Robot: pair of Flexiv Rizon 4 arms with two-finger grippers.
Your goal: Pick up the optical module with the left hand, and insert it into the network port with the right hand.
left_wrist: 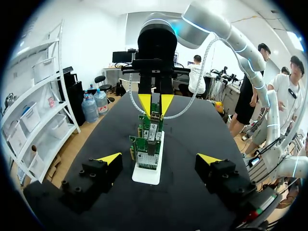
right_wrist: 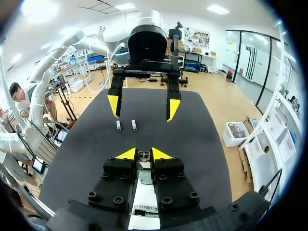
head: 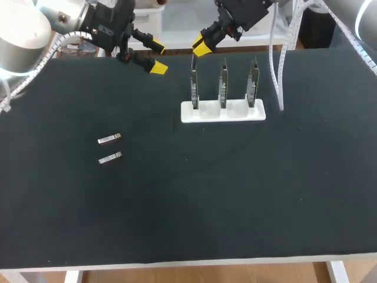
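One module has already been picked up and passed to the right gripper, judging by how things lie. The black table point(head: 235, 194) carries a white holder point(head: 222, 112) right of centre toward the far side, with three circuit boards point(head: 223, 82) standing upright in it. The network port must be on one of these, but it is too small to make out. Well apart from the holder, on the left half of the table, two optical modules lie flat, one point(head: 109, 139) just beyond the other point(head: 110, 158), untouched and parallel. Picking a third one up and passing it across are done; at most pushing it into the port is still to do.

The left arm comes in from the far left corner. The left gripper point(head: 158, 56) hangs above the far edge of the table, left of the holder and well beyond the modules. It points toward the holder rather than down at the modules, with its fingers spread wide and empty. To reach a module, my guess is it must swing toward the near left and tip downward.

The right arm comes in from the far right. The right gripper point(head: 202, 47) hangs over the far side of the leftmost board, its fingers drawn narrow with only a slim gap between them, most likely holding an optical module. Its wrist view shows the end of the module in that gap.
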